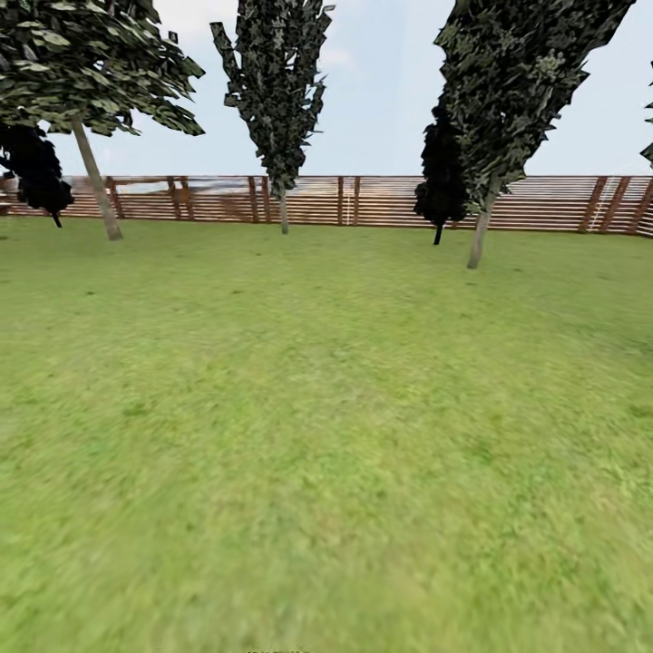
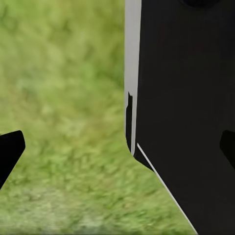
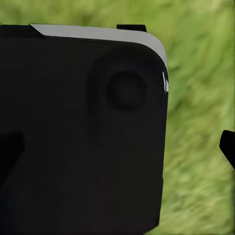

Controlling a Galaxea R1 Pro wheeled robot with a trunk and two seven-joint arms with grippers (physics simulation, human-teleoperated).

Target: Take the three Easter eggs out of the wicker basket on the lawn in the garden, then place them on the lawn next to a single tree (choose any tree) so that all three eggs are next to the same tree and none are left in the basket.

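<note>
Green, blurry grass lies closest to us — the lawn [image 1: 326,472] spreads from the near edge of the head view all the way out to the fence [image 1: 381,201], which serves as our landmark. Our wrist views look down on the same turf. In the left wrist view a large black body panel with a pale edge [image 2: 186,117] stands over the grass, and the dark tips of the left end effector [image 2: 120,147] show at the two sides, far apart, so we read it as spread with nothing between them. In the right wrist view a similar black panel with a round recess [image 3: 83,127] covers much of the grass; the right end effector [image 3: 117,149] likewise has its tips at opposite sides, spread and empty.

Farther out, in front of the fence, stand pale-trunked trees — one leaning trunk [image 1: 95,181] toward the fence's left end, a slim one [image 1: 283,210] near its middle, and another tree [image 1: 481,227] right of the middle. Just beside that last one is a thin dark tree [image 1: 442,181], with another dark one [image 1: 36,172] by the left end. Beyond the fence we see pale sky [image 1: 381,100].
</note>
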